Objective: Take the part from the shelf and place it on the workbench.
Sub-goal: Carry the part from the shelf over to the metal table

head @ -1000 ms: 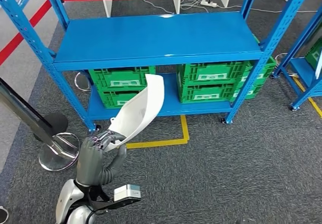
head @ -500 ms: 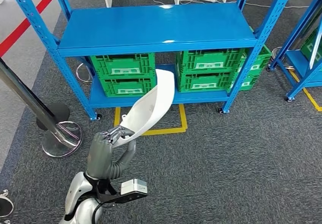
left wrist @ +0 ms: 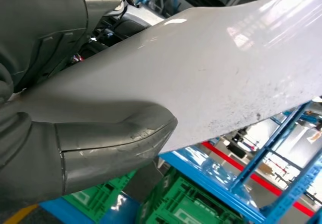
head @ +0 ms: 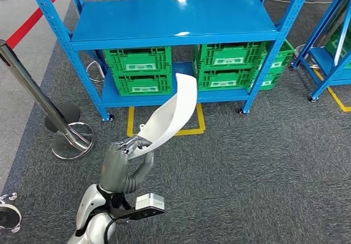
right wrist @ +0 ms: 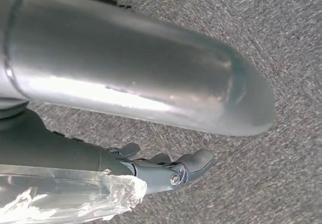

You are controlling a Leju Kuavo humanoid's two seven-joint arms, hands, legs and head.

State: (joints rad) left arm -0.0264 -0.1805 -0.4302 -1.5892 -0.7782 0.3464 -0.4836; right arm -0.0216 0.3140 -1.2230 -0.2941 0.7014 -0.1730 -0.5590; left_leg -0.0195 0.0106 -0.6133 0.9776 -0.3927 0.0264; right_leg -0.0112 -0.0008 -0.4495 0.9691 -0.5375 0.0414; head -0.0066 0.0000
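While the left hand pinches the long curved white plastic part by one end, clear of the blue metal shelf, keep it level; the right hand is empty.

You see a glossy, smooth white plastic part, a glossy blue-painted metal shelf, ribbed green plastic crates, and rough grey carpet.
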